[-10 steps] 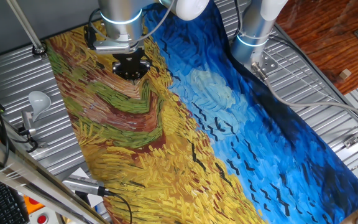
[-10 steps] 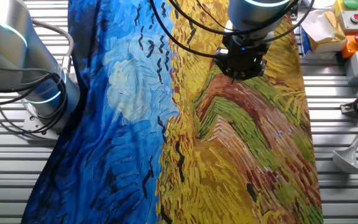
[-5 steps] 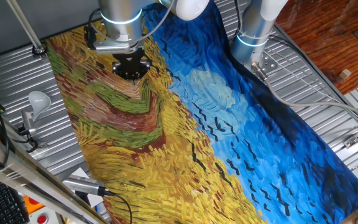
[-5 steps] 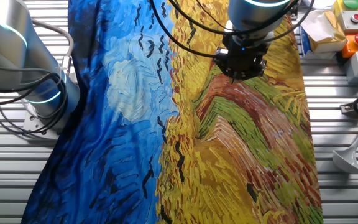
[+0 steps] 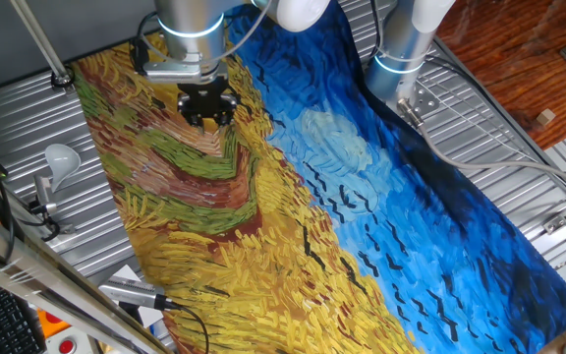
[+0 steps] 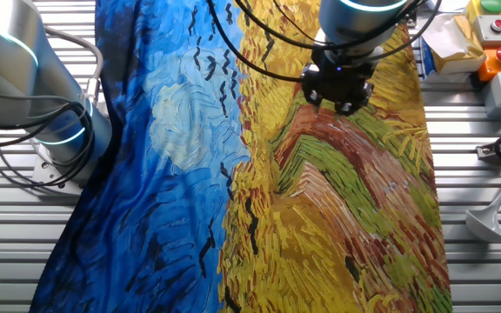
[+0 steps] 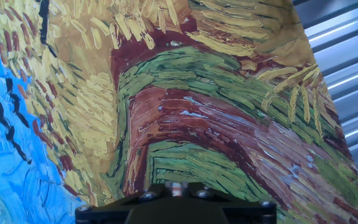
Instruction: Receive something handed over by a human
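Note:
My black gripper [image 5: 207, 110] hangs from the arm over the yellow part of the painted cloth [image 5: 263, 226], at its far end. It also shows in the other fixed view [image 6: 338, 94]. In the hand view only the gripper's tip [image 7: 176, 189] shows at the bottom edge, with the jaws close together and nothing held between them. It looks down on brown and green brush strokes. The small pink object and the human's hand and sleeve are out of view in every frame.
The arm's silver base [image 5: 401, 49] stands beside the blue side of the cloth. A white ladle and cables [image 5: 136, 293] lie on the slatted table left of the cloth. Button boxes [image 6: 494, 52] sit beyond the yellow edge.
The gripper has opened its jaws slightly over the cloth; its pointed tip no longer shows in the fixed views. Nothing else moved.

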Controlling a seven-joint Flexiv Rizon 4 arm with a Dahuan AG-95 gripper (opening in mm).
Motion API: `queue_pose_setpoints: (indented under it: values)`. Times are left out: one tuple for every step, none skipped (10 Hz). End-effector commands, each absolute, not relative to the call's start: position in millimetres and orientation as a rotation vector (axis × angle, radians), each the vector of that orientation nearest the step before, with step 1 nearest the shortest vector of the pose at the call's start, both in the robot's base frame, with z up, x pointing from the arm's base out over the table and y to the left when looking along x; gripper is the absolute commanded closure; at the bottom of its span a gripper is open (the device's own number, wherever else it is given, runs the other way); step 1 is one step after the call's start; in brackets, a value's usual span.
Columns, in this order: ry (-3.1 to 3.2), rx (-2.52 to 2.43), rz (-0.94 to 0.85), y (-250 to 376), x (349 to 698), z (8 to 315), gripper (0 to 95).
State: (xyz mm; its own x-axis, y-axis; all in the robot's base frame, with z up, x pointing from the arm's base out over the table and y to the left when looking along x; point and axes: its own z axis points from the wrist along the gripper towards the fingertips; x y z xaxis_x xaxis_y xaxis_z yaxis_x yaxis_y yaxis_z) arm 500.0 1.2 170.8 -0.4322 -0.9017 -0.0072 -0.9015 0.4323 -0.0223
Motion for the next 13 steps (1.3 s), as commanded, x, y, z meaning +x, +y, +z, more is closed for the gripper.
queue_pose_setpoints:
  values:
    - [2.634,-1.689,-0.021,1.1,500.2,170.6,0.0]
    - [2.624,-1.703,-0.025,1.1,500.2,170.6,0.0]
    - [2.620,-1.705,-0.013,1.1,500.2,170.6,0.0]
    - [2.625,-1.702,-0.017,1.1,500.2,170.6,0.0]
    - [2.624,-1.702,-0.015,1.1,500.2,170.6,0.0]
    - [2.607,-1.718,-0.006,2.3,500.3,171.0,0.0]
    - [2.596,-1.732,-0.004,6.6,500.2,172.0,0.0]
    - [2.588,-1.744,0.000,16.2,501.0,170.7,0.0]
    - [2.591,-1.743,-0.002,26.8,501.3,169.7,0.0]
    - [2.591,-1.750,-0.006,38.1,501.0,169.7,0.0]
    - [2.588,-1.755,-0.007,45.3,499.6,169.1,0.0]
    - [2.595,-1.748,-0.007,52.5,495.9,166.4,0.0]
    - [2.597,-1.744,-0.006,56.1,494.5,164.7,0.0]
